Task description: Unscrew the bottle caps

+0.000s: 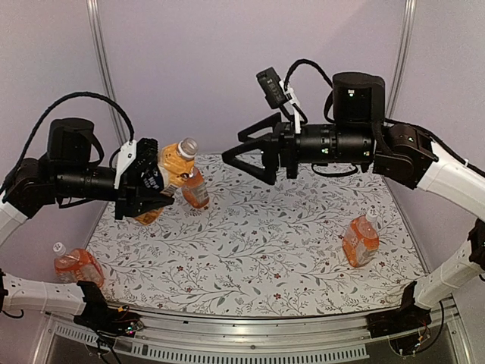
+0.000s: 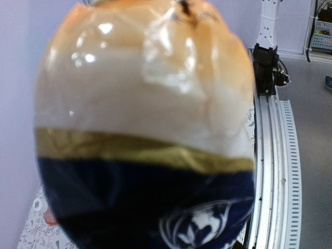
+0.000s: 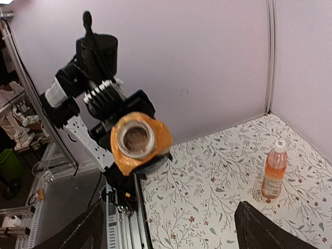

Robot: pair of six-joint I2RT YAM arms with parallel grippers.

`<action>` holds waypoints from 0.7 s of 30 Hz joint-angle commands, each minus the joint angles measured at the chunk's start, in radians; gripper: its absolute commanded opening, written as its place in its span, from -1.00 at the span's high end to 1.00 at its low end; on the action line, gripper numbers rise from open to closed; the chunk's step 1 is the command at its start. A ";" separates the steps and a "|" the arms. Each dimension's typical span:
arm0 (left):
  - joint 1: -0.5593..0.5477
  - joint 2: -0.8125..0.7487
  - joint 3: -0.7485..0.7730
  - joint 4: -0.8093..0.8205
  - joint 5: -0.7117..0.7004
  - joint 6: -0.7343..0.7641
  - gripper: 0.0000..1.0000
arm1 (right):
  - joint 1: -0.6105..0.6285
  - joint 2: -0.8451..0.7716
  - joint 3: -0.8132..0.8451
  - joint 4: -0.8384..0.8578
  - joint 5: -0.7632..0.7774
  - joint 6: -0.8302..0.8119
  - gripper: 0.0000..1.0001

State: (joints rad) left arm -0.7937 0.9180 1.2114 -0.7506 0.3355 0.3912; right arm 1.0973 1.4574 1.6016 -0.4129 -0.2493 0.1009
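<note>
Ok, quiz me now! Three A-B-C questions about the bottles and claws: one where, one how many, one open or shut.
1. Where is the dark-label bottle? A) in the left claw B) lying on the floor C) on a shelf
2. How many bottles? A) two B) four C) six
3. The right claw is: A) open B) shut on a cap C) shut on a bottle

A: the left claw grips it in the air. B: one held, three on the table. A: its jaws stand wide apart, nothing between.
</note>
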 commanded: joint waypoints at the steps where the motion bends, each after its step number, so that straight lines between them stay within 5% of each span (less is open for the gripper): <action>1: 0.005 0.017 0.033 -0.023 0.079 0.020 0.40 | 0.005 0.047 -0.018 0.385 -0.084 0.072 -0.68; 13: 0.005 0.026 0.058 -0.032 0.089 0.015 0.39 | 0.055 0.200 0.086 0.475 -0.152 0.155 0.01; 21: 0.005 0.025 0.056 -0.022 0.082 0.008 0.39 | 0.056 0.222 0.075 0.481 -0.159 0.197 0.95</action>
State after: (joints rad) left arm -0.7937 0.9432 1.2503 -0.7792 0.4080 0.3870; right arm 1.1553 1.6585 1.6745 0.0444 -0.3946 0.2573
